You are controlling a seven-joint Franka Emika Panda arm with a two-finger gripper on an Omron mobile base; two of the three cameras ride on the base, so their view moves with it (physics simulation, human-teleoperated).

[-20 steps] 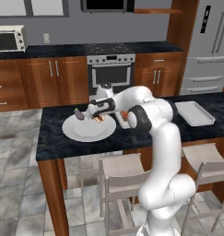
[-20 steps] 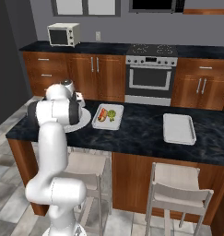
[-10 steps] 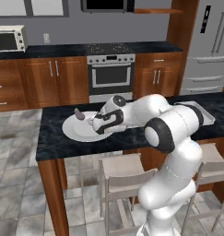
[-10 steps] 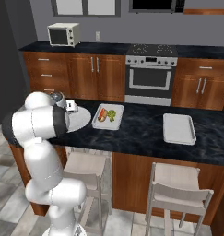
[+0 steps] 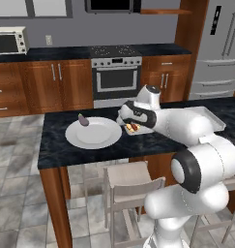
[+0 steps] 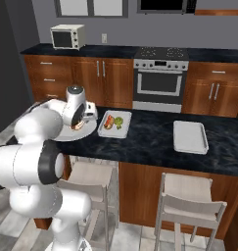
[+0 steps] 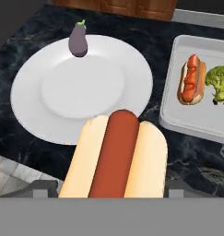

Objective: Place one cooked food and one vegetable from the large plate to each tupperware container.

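Observation:
A hot dog (image 7: 117, 161) sits lengthwise between my fingers, and my gripper (image 7: 111, 189) is shut on it well above the near right rim of the large plate (image 7: 76, 87). A purple eggplant (image 7: 78, 40) lies on the plate's far edge. Right of the plate, one tupperware container (image 7: 196, 120) holds another hot dog (image 7: 191, 79) and a broccoli floret (image 7: 219, 83). From the left base view, my gripper (image 5: 131, 127) hides most of that container. The second container (image 6: 190, 136) lies bare further right on the island.
The black island counter (image 5: 56, 145) has its front edge close below the plate. Two stools (image 6: 186, 196) stand under that edge. An oven (image 5: 116, 80) and a microwave (image 5: 10, 42) line the back wall.
My arm has swung right across the plate, lifting the hot dog up and rightward from the plate's right side. The eggplant has stayed put.

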